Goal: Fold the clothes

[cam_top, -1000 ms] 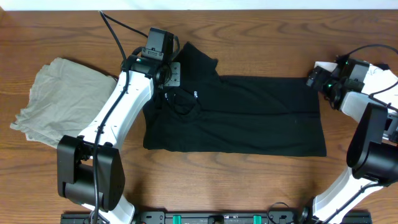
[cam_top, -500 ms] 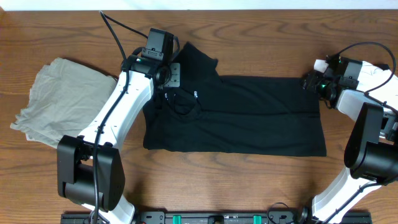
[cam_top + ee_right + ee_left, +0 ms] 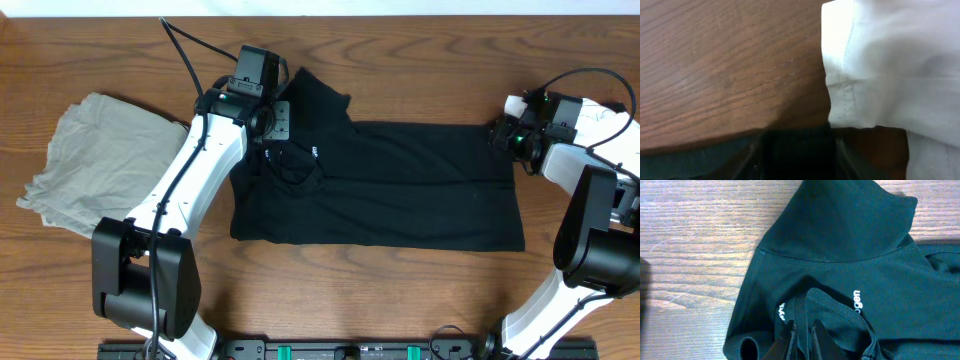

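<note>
The black garment (image 3: pixel 390 185) lies spread flat across the middle of the desk (image 3: pixel 400 290) as a long band running left to right. At its left end one flap is turned up toward the far edge. Small white lettering (image 3: pixel 856 300) sits beside the ribbed neckline (image 3: pixel 840 307), which is puckered into a raised loop. The left gripper (image 3: pixel 802 332) is raised above that left end. In the left wrist view its two dark fingers stand almost together, and they are shut on nothing above the black fabric at the neckline. The right gripper (image 3: pixel 797 150) is at the garment's far right corner. Its fingers (image 3: pixel 754 155) stand partly apart with black cloth filling the gap between them, and I cannot tell whether they press on it or only straddle it. Just beside that corner, toward the right edge of the desk, lies the white garment (image 3: pixel 880 60). Its stitched hem is close to the black cloth, with bare wood on its other side. From overhead, part of the white garment is hidden under the right arm (image 3: pixel 590 220). The grey-beige garment (image 3: pixel 95 160) lies loosely crumpled near the left edge of the desk, well apart from the black one. The white left arm (image 3: pixel 190 190) reaches diagonally across the gap between them from the near edge.
</note>
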### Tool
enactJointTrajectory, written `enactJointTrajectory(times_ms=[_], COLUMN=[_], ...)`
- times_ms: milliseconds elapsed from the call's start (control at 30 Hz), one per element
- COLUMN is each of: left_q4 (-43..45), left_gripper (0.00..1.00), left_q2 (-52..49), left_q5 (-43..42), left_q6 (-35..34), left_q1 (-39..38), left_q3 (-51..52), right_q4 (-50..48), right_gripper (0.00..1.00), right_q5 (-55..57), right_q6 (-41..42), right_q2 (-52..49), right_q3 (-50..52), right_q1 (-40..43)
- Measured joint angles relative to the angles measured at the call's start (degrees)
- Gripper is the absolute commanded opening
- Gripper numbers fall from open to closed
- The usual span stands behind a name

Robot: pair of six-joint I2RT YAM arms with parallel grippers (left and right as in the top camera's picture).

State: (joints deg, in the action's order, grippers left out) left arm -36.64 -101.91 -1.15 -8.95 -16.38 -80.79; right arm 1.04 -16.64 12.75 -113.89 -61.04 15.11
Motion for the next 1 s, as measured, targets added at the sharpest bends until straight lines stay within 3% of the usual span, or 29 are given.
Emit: enactJointTrajectory(times_ms=[167,433,733,833,933,1000], left_q4=[0.0,0.8,5.5,8.3,10.9,13.4], left_gripper=[0.12,0.12,0.13,0.17,0.70,0.74], left_q2=[0.0,0.0,-0.5,-2.7,-8.1,-11.9], left_q5=[0.0,-0.2,-6.3,-6.9,-7.7,-8.0], left_q6=[0.0,0.5,6.5,7.5,8.2,8.2], left_q1=[0.0,0.0,0.0,0.0,0.0,0.2], left_q3=[0.0,0.0,0.0,-0.3,-2.3,-3.8], right_q4=[0.5,0.4,0.5,0.6,1.1,1.4], right_gripper=[0.01,0.01,0.01,0.01,0.01,0.01], right_q5=[-0.4,-0.4,-0.4,-0.4,-0.4,-0.5], right_q6=[1.1,3.1,3.4,3.4,3.4,3.4], right_q2=[-0.1,-0.1,-0.1,-0.1,-0.1,-0.1], right_q3=[0.3,0.4,0.4,0.4,0.4,0.3], right_q1=[0.0,0.0,0.0,0.0,0.0,0.0])
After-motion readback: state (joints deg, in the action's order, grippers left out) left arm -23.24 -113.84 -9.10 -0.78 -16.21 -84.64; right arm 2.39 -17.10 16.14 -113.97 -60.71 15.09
